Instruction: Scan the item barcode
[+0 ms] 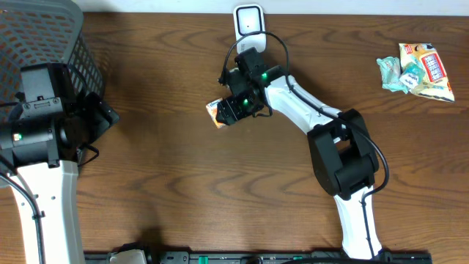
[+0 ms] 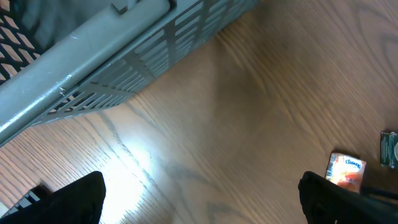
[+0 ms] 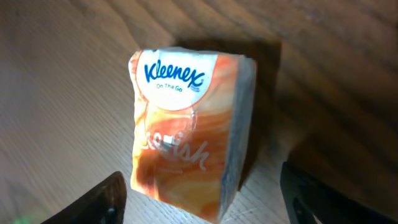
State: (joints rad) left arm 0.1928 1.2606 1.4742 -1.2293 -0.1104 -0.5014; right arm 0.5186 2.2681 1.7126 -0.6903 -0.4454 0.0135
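Table (image 1: 161, 169): dark wood with visible grain, smooth, semi-gloss; in the left wrist view it returns a soft patch of light.
Basket (image 1: 51, 29): grey moulded plastic lattice, slightly glossy finish.
Tissue pack (image 3: 186, 130): thin printed plastic film wrapper, glossy, lightly creased along the edges.
Packets (image 1: 418, 70) at the far right: crinkled, shiny film.
Scanner (image 1: 248, 20): smooth white plastic housing.
Right arm (image 1: 300, 103): smooth white plastic shells, with matt black joint housings.
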